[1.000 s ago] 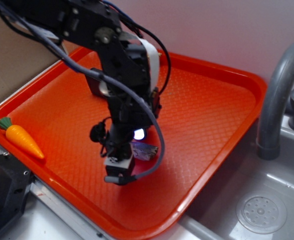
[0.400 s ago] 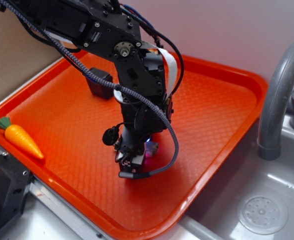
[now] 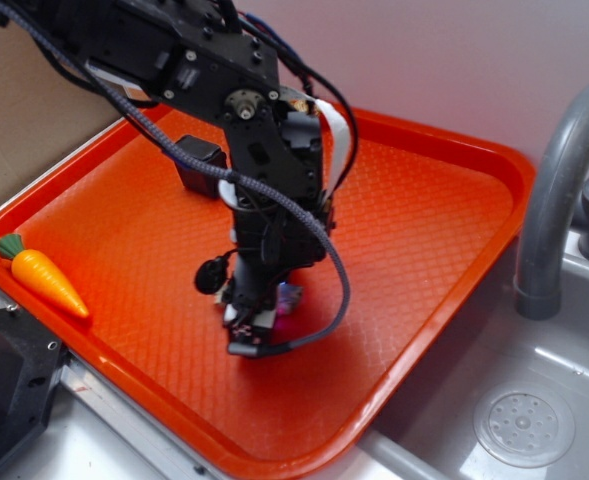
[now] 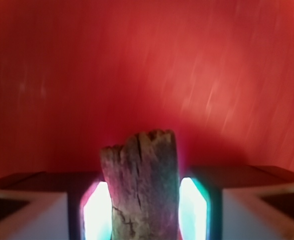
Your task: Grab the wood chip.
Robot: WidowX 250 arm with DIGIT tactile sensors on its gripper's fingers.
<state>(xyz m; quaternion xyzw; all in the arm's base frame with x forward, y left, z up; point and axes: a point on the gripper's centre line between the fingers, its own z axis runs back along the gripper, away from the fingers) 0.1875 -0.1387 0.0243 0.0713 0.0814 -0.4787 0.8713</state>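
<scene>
The wood chip (image 4: 142, 185) is a weathered grey-brown piece with a jagged top end. In the wrist view it stands upright between my gripper's (image 4: 144, 212) two glowing pads (image 4: 194, 210), which press close on both its sides. The gripper is shut on it. In the exterior view the gripper (image 3: 252, 322) points down, low over the middle of the orange tray (image 3: 424, 200). The arm and fingers hide nearly all of the chip there.
A toy carrot (image 3: 44, 278) lies at the tray's left edge. A black block (image 3: 199, 165) sits at the tray's back, behind the arm. A grey faucet (image 3: 552, 210) and a sink with a drain (image 3: 524, 428) are on the right. A black box (image 3: 4, 385) stands at the front left.
The gripper moved right over the chip that lay beside it, closed around it, then shifted slightly left with the chip between the fingers.
</scene>
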